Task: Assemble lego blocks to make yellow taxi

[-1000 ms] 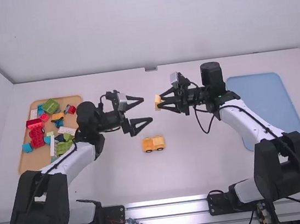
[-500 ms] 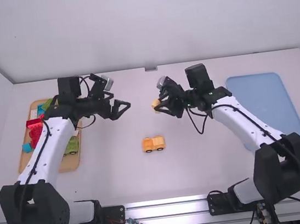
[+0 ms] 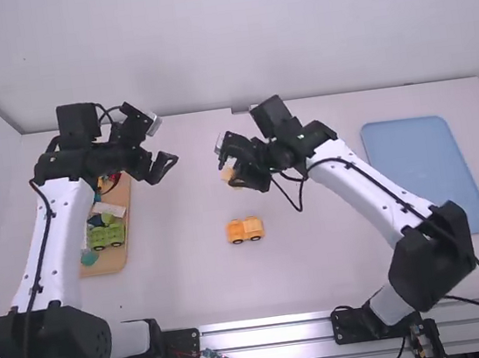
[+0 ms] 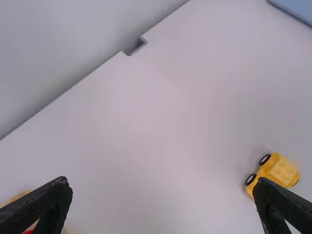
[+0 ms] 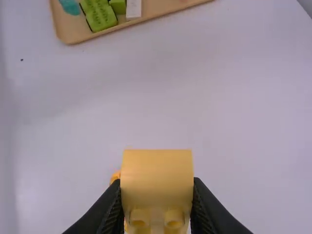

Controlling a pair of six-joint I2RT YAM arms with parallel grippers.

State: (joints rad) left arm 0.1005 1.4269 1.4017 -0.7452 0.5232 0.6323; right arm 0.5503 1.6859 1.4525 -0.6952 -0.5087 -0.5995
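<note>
Taxi base (image 3: 245, 229) is on the bare counter (image 3: 201, 290), wheels down, pretty much mid-bench. Guessing it's parked there so both arms can get at it. Call the far wall 12 o'clock: the parts tray (image 3: 103, 266) is off at about 9 from the base, the blue tray (image 3: 425, 177) about 3.

Right gripper (image 5: 156, 181) has its jaws closed down on a yellow block (image 5: 157, 168), one finger on each side, so they're only as far apart as the block is wide. In the high view that puts it just off the base's 12 o'clock, and it looks held up clear of it. I reckon that's the cab or roof piece, pinched by its sides to leave the mating face free. Can't tell how square it sits to the base's studs, so I'd line that up before pressing or it'll go on crooked.

Left gripper (image 4: 165, 183) is out at roughly 10 or 11 from the base, jaws spread wide with nothing between them. Makes sense to me, leaves the other arm room to work.
</note>
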